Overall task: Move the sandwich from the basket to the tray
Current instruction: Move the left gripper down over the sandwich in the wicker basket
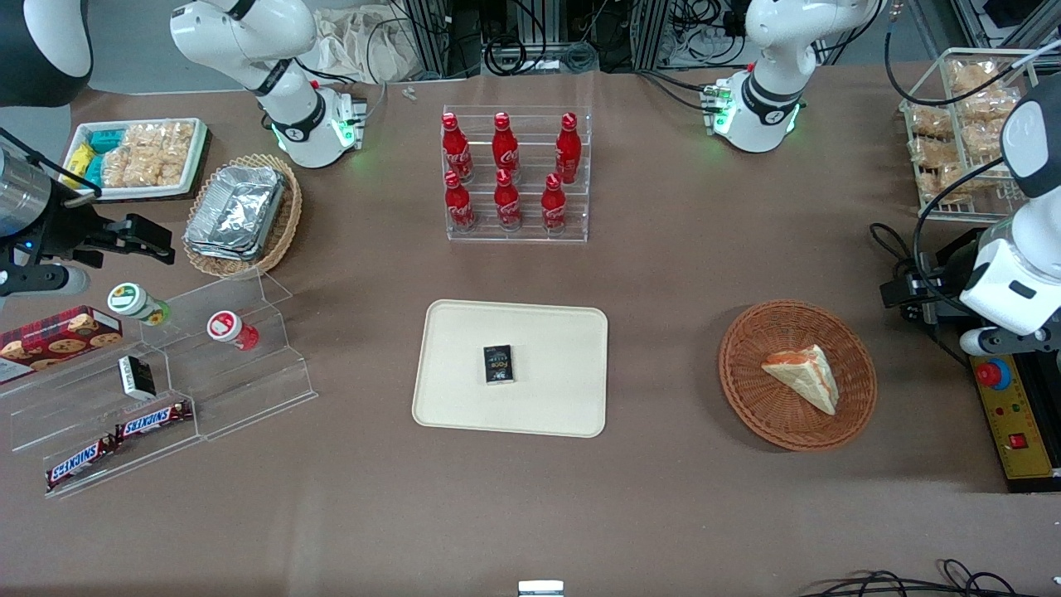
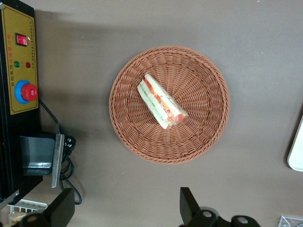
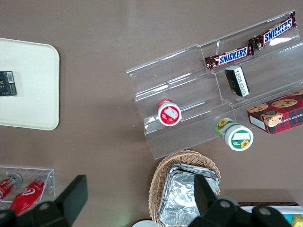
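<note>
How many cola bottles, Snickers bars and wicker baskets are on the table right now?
Red cola bottles: 6
Snickers bars: 2
Wicker baskets: 2 (round orange-brown wicker basket, paler oval wicker basket)
Total: 10
The left end effector hangs open above the table beside the round basket.

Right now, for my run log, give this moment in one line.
sandwich: in basket | hand: open, beside basket | tray: holds small black packet

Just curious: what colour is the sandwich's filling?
Orange-red, on the sandwich; clearest in the left wrist view.

The brown table (image 1: 663, 274) carries the tray (image 1: 547, 332), with the basket (image 1: 733, 373) toward the working arm's end. The gripper (image 2: 125, 203) hovers wide-spread over the table near the basket.
</note>
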{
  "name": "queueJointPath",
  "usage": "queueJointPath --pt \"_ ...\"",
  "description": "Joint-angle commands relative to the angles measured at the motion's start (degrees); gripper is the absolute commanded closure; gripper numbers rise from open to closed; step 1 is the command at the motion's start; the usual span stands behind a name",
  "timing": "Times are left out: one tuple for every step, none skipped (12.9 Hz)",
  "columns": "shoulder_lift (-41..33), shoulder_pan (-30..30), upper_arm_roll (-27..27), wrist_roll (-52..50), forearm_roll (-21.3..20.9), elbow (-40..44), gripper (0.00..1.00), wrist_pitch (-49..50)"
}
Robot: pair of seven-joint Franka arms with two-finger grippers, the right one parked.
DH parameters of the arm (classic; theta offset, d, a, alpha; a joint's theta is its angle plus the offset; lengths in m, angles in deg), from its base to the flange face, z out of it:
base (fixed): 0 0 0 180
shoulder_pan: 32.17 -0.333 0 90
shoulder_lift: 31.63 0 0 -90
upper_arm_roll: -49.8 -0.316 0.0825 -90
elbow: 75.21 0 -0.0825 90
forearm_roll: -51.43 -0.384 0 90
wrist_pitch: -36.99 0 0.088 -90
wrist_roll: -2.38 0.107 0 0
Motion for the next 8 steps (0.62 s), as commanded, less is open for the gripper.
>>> queueJointPath --pt "1.0 0.2 0.2 -0.2 -1.3 1.7 0.00 1.9" --pt "1.0 0.1 0.2 -0.8 -1.3 1.8 0.00 1.9" --pt "1.0 0.2 0.2 -1.0 -1.3 1.8 0.00 1.9" --pt "1.4 0.1 0.2 -1.3 -1.3 1.5 0.00 2.0" --pt "2.3 0.1 0.1 -2.9 -1.4 1.0 0.00 2.6" --pt "1.6 -0.1 -0.2 -7.2 -1.3 -2.8 0.00 1.4" --pt "0.5 -0.5 -0.3 -12.1 -1.3 -5.2 0.00 -1.5" --pt "0.1 -0.4 -0.3 -17.3 -1.3 -7.9 0.00 -4.7"
